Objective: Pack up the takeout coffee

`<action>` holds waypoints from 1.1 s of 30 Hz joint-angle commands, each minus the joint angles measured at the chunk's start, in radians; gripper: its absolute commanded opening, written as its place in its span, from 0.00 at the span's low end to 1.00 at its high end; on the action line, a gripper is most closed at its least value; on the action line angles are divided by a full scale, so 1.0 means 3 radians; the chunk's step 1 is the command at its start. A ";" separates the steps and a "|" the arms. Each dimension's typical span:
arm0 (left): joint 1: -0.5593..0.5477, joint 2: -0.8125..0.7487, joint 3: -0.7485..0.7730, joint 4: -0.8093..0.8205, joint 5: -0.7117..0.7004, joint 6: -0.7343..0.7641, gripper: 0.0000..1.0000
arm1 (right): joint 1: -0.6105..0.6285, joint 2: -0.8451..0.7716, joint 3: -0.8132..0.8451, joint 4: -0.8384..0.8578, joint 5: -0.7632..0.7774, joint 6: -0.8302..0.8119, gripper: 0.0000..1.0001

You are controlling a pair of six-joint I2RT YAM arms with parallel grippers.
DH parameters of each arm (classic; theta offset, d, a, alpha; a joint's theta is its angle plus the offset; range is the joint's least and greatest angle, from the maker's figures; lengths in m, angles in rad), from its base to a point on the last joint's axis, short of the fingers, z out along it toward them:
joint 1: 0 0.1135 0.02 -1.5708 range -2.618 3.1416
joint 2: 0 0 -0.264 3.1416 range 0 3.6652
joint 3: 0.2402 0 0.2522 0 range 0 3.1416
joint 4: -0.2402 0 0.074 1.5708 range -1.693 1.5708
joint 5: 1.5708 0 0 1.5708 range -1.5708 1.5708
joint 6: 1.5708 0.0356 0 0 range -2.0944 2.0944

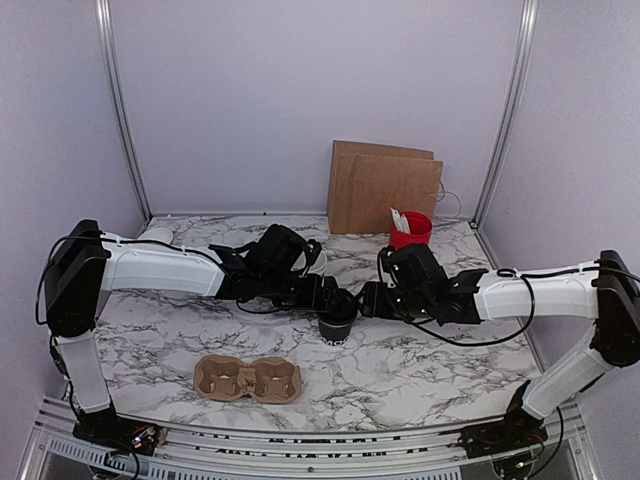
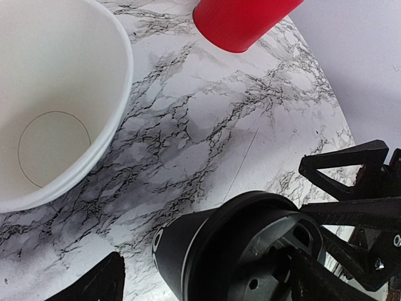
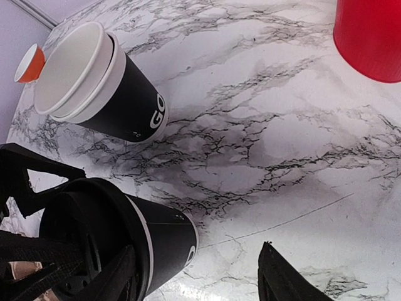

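A black takeout cup [image 1: 338, 328] with a black lid [image 2: 250, 244] stands at the table's middle, between both grippers. My left gripper [image 2: 207, 281] is open, its fingers on either side of this cup, and bare table shows between the left finger [image 2: 97, 283] and the cup wall. My right gripper [image 3: 202, 276] is open too, with its left finger [image 3: 119, 276] at the lid's rim and its right finger [image 3: 285, 279] over bare table. A second black cup [image 3: 125, 106] holds a cream cup [image 3: 69, 66] nested inside. The cream cup's inside [image 2: 50, 106] fills the left wrist view's left side.
A cardboard cup carrier [image 1: 248, 378] lies near the front edge. A brown paper bag [image 1: 385, 190] leans on the back wall. The red cup [image 1: 410, 230] with white utensils stands in front of it. A small orange-and-white bowl [image 3: 29, 63] sits behind the stacked cups.
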 commanded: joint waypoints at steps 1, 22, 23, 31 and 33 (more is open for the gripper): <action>0.0019 0.0071 -0.0024 -0.0186 -0.0050 0.0109 0.92 | 0.0119 0.0121 -0.0061 -0.1021 -0.0077 -0.0018 0.63; 0.0057 -0.0215 -0.0045 -0.0292 -0.0134 0.0139 0.92 | 0.0119 -0.0127 0.0193 -0.0901 -0.0043 0.0114 0.64; 0.0057 -0.0217 -0.0059 -0.0296 -0.0133 0.0129 0.92 | 0.0117 -0.0101 0.0205 -0.0881 -0.0054 0.0120 0.64; 0.0071 -0.0093 -0.0098 -0.0328 -0.0168 0.0135 0.92 | 0.0135 0.0024 0.0334 -0.0741 -0.0149 0.0091 0.64; 0.0089 -0.0045 -0.0082 -0.0328 -0.0167 0.0146 0.92 | 0.0154 0.0035 0.0389 -0.0728 -0.0159 0.0076 0.64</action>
